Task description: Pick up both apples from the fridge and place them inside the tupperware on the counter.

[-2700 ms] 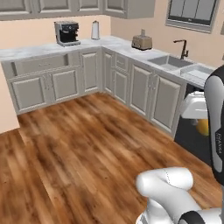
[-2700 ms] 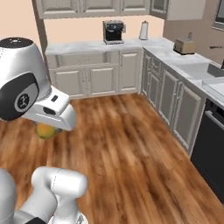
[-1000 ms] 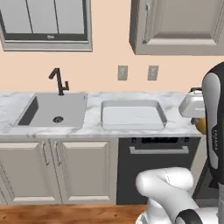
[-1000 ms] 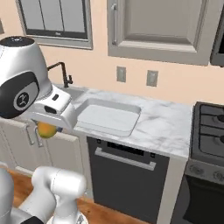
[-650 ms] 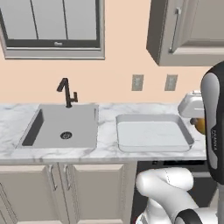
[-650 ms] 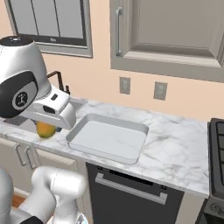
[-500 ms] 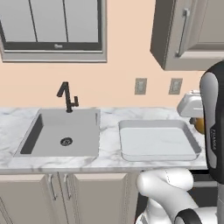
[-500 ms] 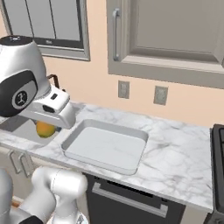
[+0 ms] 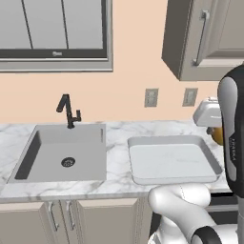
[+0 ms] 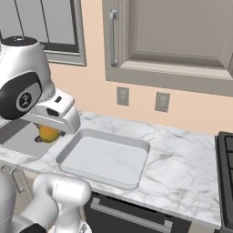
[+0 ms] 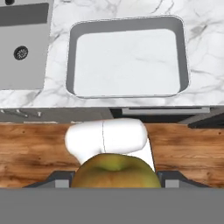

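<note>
My gripper (image 11: 114, 183) is shut on a yellow-orange apple (image 11: 114, 168), whose rounded top bulges between the two dark fingertips (image 11: 61, 181). In the right base view the apple (image 10: 49, 132) hangs under the white hand, left of the tupperware (image 10: 102, 157) and above the counter's front edge. The left base view has a sliver of the apple (image 9: 217, 135) beside the arm, over the right end of the tupperware (image 9: 174, 159). The tupperware (image 11: 129, 61) is a shallow white tray with nothing in it, lying on the marble counter (image 10: 182, 164). The fridge is out of view.
A grey sink (image 9: 62, 152) with a black faucet (image 9: 68, 110) lies left of the tray. A black stove edge (image 10: 225, 154) is at the far right. Wall cabinets (image 10: 173, 41) hang above the counter, and a dishwasher front (image 11: 157, 112) sits below it.
The whole scene has shifted as the base drove up to the counter, so the sink and tray now sit closer. The apple stays gripped the same way.
</note>
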{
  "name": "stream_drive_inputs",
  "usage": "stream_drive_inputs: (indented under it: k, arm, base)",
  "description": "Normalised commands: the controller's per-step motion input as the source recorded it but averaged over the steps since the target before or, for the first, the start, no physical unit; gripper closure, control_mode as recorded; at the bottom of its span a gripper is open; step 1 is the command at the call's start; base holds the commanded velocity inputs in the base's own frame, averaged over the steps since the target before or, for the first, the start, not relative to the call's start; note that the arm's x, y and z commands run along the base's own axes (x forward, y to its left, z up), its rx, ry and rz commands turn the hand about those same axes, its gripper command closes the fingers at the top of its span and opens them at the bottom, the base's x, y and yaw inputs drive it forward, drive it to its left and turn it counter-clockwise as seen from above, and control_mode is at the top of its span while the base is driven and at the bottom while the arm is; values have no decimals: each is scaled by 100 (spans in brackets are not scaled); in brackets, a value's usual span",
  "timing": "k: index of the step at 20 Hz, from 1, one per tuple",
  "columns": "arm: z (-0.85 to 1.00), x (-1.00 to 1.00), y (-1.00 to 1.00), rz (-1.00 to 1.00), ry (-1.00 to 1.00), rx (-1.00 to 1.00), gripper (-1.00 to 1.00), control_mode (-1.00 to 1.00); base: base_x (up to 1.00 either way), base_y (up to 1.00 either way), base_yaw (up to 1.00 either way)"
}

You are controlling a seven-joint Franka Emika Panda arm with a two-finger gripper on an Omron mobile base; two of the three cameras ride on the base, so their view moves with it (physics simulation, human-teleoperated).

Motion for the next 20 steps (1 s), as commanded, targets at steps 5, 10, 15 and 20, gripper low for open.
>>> stream_drive_inputs:
  k: [5,10,15,20]
  arm:
    - [-9,61,0,-13,15,-2,100,-100]
    - [-34,56,0,-4,16,-10,100,-100]
    - [-61,39,0,0,1,-4,100,-100]
    - [-57,42,-1,0,0,0,100,-100]
  base:
    - [0,0,0]
    - [0,0,0]
    - [0,0,0]
    - [0,0,0]
